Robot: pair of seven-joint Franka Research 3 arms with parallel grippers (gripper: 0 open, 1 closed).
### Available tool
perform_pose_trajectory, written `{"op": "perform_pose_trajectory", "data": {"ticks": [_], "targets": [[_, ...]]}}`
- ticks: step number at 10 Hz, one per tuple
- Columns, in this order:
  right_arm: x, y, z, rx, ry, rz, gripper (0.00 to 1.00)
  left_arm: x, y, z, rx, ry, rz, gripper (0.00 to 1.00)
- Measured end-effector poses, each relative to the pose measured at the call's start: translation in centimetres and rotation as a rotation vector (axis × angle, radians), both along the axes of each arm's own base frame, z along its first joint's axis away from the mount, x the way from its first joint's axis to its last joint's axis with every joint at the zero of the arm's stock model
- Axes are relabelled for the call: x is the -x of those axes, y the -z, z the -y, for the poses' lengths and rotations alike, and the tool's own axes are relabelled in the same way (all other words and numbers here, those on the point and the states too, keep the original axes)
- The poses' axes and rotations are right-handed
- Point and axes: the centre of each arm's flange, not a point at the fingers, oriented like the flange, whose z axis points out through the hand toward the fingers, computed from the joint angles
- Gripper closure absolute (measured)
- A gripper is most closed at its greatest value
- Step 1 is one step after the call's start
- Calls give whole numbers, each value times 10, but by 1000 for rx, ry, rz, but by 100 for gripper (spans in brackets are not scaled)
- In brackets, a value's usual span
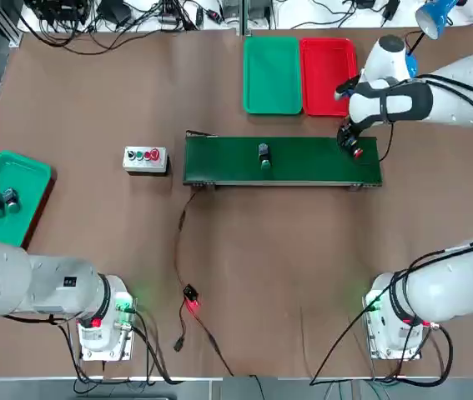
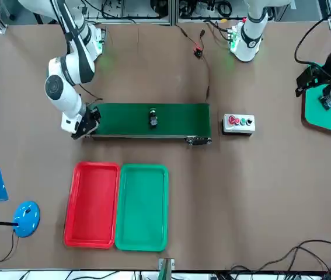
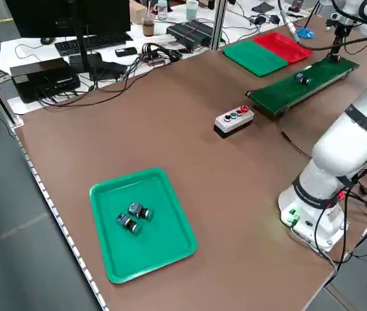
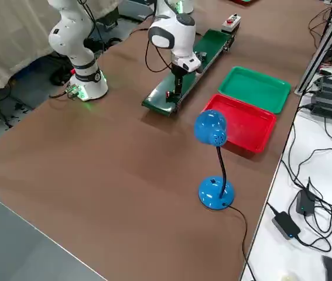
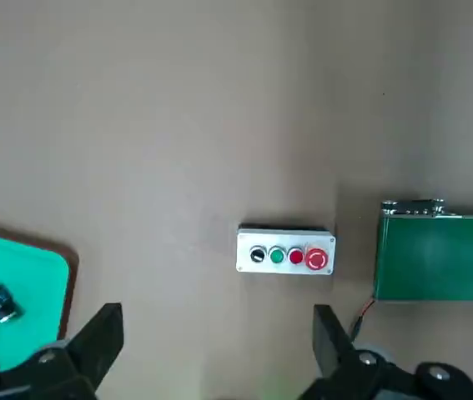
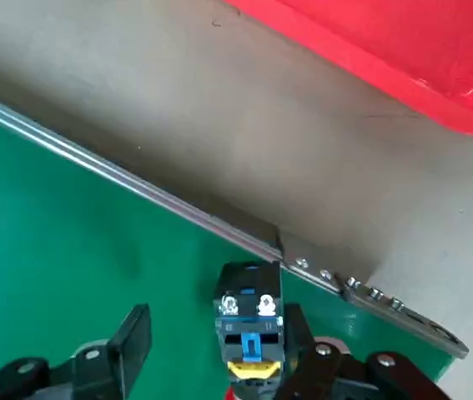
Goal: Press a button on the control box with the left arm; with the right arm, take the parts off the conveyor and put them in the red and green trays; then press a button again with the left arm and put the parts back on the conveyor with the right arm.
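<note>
- A small black part with a red tip [image 1: 357, 152] sits on the green conveyor [image 1: 303, 171], near its end on the robot's right and close to the belt's far edge rail.
- The right gripper [image 6: 211, 354] hangs over that part with its fingers apart; one finger [image 6: 296, 337] is against the part's side, the other [image 6: 132, 342] stands clear over bare belt. Nothing is gripped.
- A second part [image 1: 264, 155] stands mid-belt, well apart from the first, with open belt on both sides.
- Beyond the conveyor's far edge lie the red tray [image 1: 328, 75] and green tray [image 1: 272, 73], side by side and touching.
- The control box [image 1: 145, 158] sits just beside the conveyor's other end, bare table around it.
- The left gripper [image 5: 211, 350] hovers high with its fingers spread wide, beside another green tray [image 3: 160, 253] holding two parts [image 3: 133, 217].
</note>
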Motion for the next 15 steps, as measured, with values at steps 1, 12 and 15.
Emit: {"op": "perform_pose_trajectory", "data": {"ticks": [1,12,15], "targets": [[-1,1,0,-1,2,3,30,0,0,0,0,0,0,0],[-48,-46,-9,-29,83,112,67,-4,6,-2,0,-5,-12,0],[-113,-81,-42,-55,301,176,67,-4,7,-2,0,-5,-13,0]]}}
